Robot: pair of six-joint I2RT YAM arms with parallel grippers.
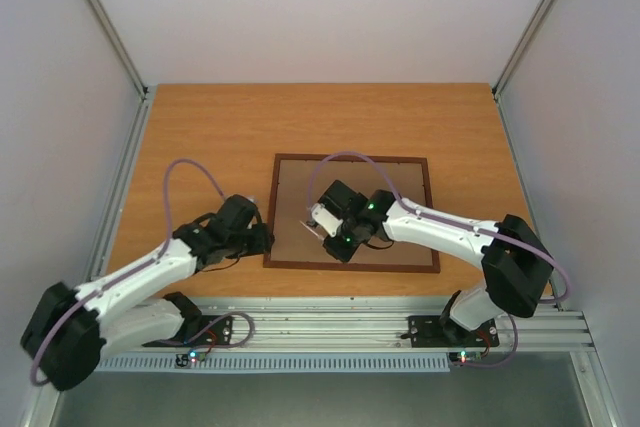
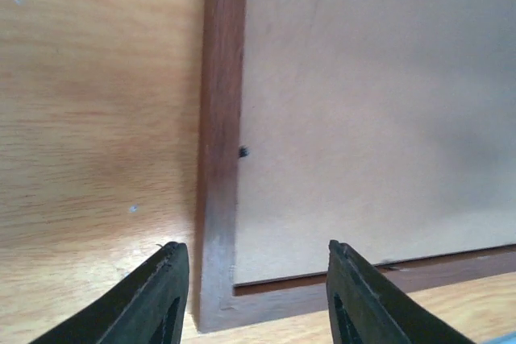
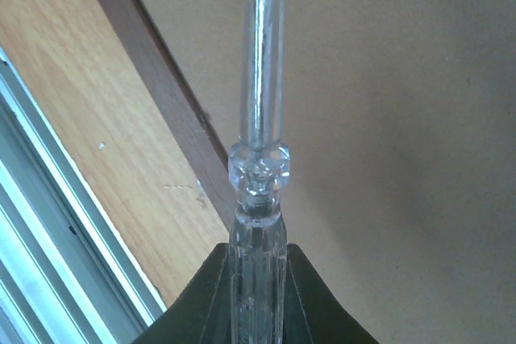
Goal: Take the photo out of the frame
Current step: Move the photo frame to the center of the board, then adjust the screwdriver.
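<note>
The frame lies face down on the table with its brown hardboard back facing up. The photo is hidden under the back. My left gripper is open and empty. It hovers at the frame's near-left corner, its fingers either side of the left rail and the back's edge. A small dark tab sits on the rail's inner edge. My right gripper is shut on a clear-handled screwdriver. The metal shaft points out low over the back, beside the near rail.
The orange wooden table is walled in by white panels at the left, back and right. An aluminium rail carrying the arm bases runs along the near edge, and shows in the right wrist view.
</note>
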